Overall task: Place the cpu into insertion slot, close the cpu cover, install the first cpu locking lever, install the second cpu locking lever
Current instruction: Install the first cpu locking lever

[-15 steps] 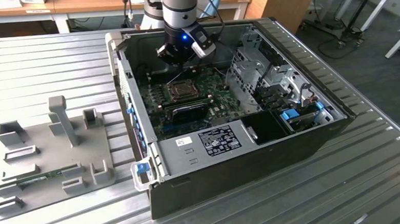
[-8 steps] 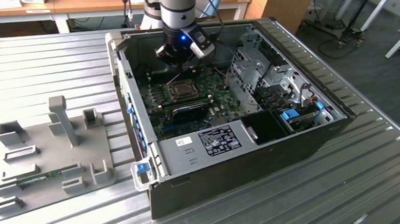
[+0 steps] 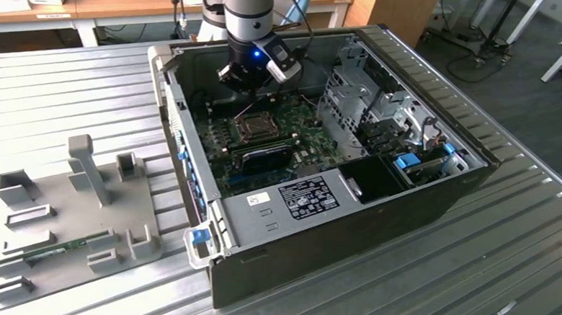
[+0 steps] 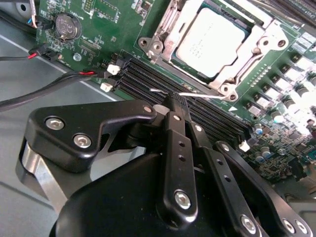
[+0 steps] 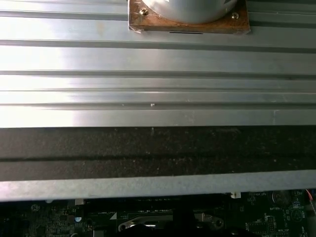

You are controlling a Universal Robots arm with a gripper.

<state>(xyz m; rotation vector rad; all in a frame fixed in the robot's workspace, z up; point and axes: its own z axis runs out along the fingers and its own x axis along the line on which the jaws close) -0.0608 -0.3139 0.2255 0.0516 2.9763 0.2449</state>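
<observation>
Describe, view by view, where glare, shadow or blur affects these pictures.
Exterior view: bright sheen on the ribbed table, case interior shaded. Second wrist view: glare whitens the cpu; the hand up close looks soft. First wrist view: washed-out bands on the metal ribs, board below dark.

Robotics laboratory or test workshop. An open computer tower case (image 3: pixel 357 169), its green motherboard (image 3: pixel 262 138) exposed, lies on a ribbed aluminium table (image 3: pixel 63 95) beneath a robot arm (image 3: pixel 245 11). A grey fixture plate (image 3: pixel 76 212) with upright holders sits at the exterior view's left. Wooden desks (image 3: pixel 125 5), trailing cables (image 3: pixel 459 58) and a dark floor (image 3: pixel 516 83) lie beyond.
</observation>
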